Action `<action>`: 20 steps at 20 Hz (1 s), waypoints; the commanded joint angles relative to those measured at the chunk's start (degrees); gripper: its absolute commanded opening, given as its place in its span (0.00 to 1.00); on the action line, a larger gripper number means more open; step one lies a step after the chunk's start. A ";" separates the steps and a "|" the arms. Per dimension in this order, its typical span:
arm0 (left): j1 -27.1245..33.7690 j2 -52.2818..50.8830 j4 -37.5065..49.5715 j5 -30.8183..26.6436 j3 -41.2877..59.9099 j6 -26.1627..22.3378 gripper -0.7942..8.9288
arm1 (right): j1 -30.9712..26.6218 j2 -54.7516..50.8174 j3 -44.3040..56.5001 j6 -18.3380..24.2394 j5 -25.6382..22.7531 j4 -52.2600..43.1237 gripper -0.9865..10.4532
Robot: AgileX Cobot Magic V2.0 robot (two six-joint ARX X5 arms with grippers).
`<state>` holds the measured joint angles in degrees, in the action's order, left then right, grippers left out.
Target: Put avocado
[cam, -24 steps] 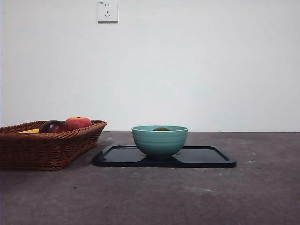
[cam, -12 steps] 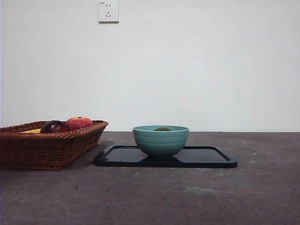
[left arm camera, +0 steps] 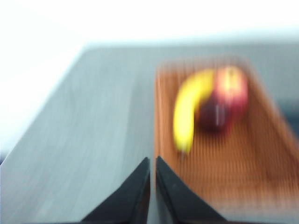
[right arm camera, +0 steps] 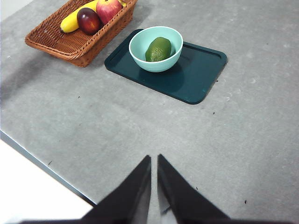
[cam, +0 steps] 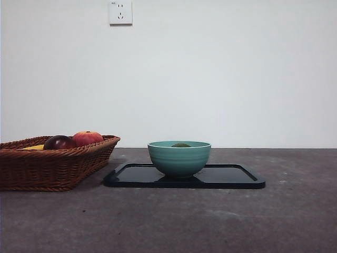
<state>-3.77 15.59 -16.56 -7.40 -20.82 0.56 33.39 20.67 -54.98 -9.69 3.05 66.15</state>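
Both grippers, left gripper [left arm camera: 153, 161] and right gripper [right arm camera: 154, 158], nearly closed, hold nothing.

**Count of things**

1 avocado [right arm camera: 158, 49], 1 teal bowl [right arm camera: 138, 44], 1 dark tray [right arm camera: 201, 70], 1 wicker basket [right arm camera: 70, 44]. In the basket: 1 banana [right arm camera: 74, 18], 1 dark red-purple fruit [right arm camera: 88, 21], 1 red apple [right arm camera: 108, 8]. 1 wall socket [cam: 120, 12].

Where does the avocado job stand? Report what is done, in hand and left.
Done: the avocado lies inside the teal bowl on the dark tray. In hand: nothing; the left claw and right claw are both shut and empty, away from the bowl. Left: nothing visible.
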 commanded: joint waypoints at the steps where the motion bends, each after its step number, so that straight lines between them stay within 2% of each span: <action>1: 0.13 -3.43 11.19 -0.11 8.41 6.43 0.10 | 0.39 0.11 -0.52 -0.37 -0.04 -0.50 0.10; 3: 0.13 -6.45 10.34 -0.11 12.57 8.04 0.10 | 0.39 0.11 -0.52 -0.37 -0.04 -0.50 0.10; 7: 0.13 -9.75 8.57 0.04 17.20 8.09 0.10 | 0.39 0.11 -0.52 -0.37 -0.04 -0.50 0.10; 11: 0.44 -12.85 8.46 5.31 20.22 6.38 0.10 | 0.39 0.11 -0.52 -0.37 -0.04 -0.50 0.10; 13: 0.55 -14.10 6.21 6.01 20.17 4.48 0.10 | 0.39 0.11 -0.52 -0.37 -0.04 -0.50 0.10; 20: 0.55 -15.41 5.88 5.99 20.17 4.44 0.10 | 0.39 0.11 -0.52 -0.37 -0.04 -0.50 0.10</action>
<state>-3.27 0.23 -10.48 -1.52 -1.87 5.45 33.39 20.67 -54.98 -9.69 3.05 66.15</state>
